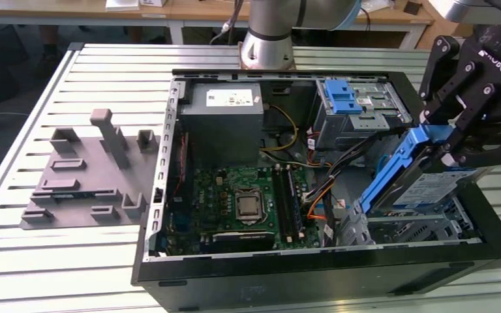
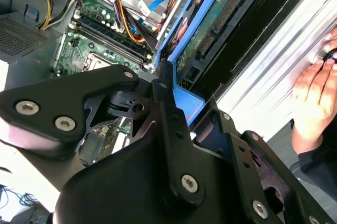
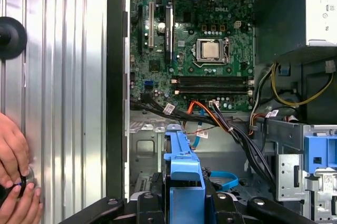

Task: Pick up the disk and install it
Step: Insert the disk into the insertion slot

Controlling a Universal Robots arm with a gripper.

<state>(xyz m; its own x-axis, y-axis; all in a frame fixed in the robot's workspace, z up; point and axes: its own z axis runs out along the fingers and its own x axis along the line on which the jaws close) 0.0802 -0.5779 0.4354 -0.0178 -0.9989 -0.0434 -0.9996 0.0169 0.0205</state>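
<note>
Exterior view, claw: The black claw (image 1: 455, 147) is squeezing the disk (image 1: 425, 189) by its blue frame, so it is closed on it.
Exterior view, disk: It is leaning at a slant over the exterior view's right end of the open computer case (image 1: 320, 280), with its low end dipping inside.
Exterior view, other things: A green board (image 1: 233, 202) is lying flat in the case. A blue latch (image 1: 344, 101) is sitting at the far end. A grey plate (image 1: 76, 189) with posts is resting on the table (image 1: 59, 261), beside the case on the exterior view's left.
Second wrist view, disk: Its green underside (image 2: 210, 29) is showing, with the blue frame running along it.
Second wrist view, claw: The claw (image 2: 174, 95) is pinching the blue frame.
Second wrist view, person: A hand (image 2: 310, 97) is resting by the table's edge.
First wrist view, disk: Its blue frame (image 3: 181, 171) is sticking out from the claw (image 3: 184, 203), over the case floor near the cables.
First wrist view, person: Two hands (image 3: 13, 171) are touching something small on the table (image 3: 63, 76), outside the case wall.
</note>
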